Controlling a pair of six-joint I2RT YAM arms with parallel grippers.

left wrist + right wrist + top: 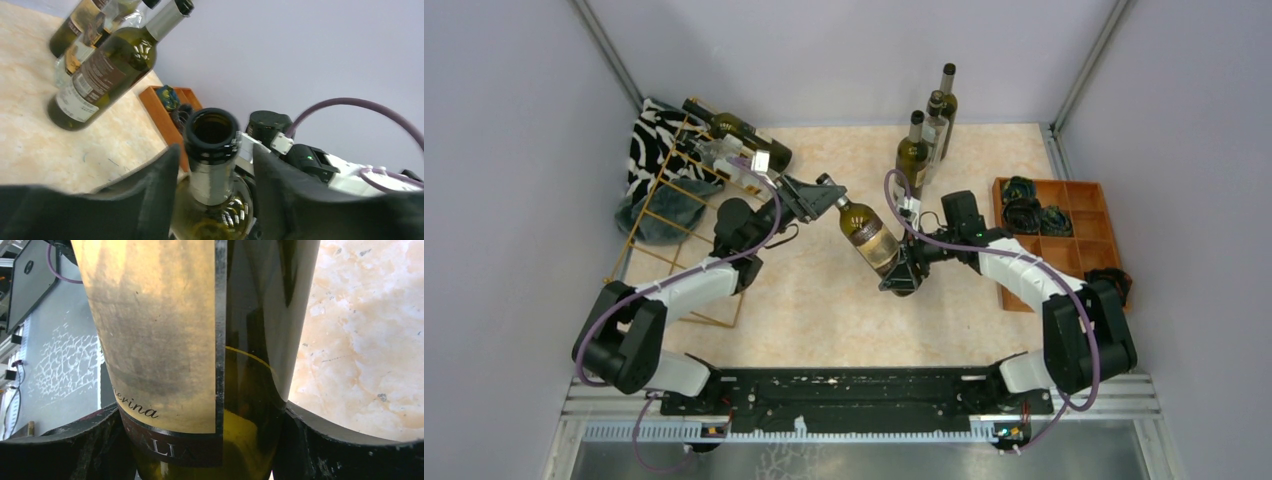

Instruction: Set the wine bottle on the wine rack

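Gripped low on its body by the right tool [902,272]: a dark green glass wine bottle with tan label [869,235], tilted in mid-air over the beige marbled desk [824,300], right of the gold-yellow wire wine rack [669,200] (far left, bottles [739,130] lying on it). Around the neck, the left tool [819,195], slightly parted, gaps either side. Only from the left wrist: the uncorked mouth. Only from the right wrist: cursive label lettering.

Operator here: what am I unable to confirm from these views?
- Left wrist: whether the left gripper touches the neck of the wine bottle; bottom edge crops the fingers.
- Right wrist: the label wording; too close, cropped.
- Top external: free cells of the wine rack; the left arm and racked bottles cover them.
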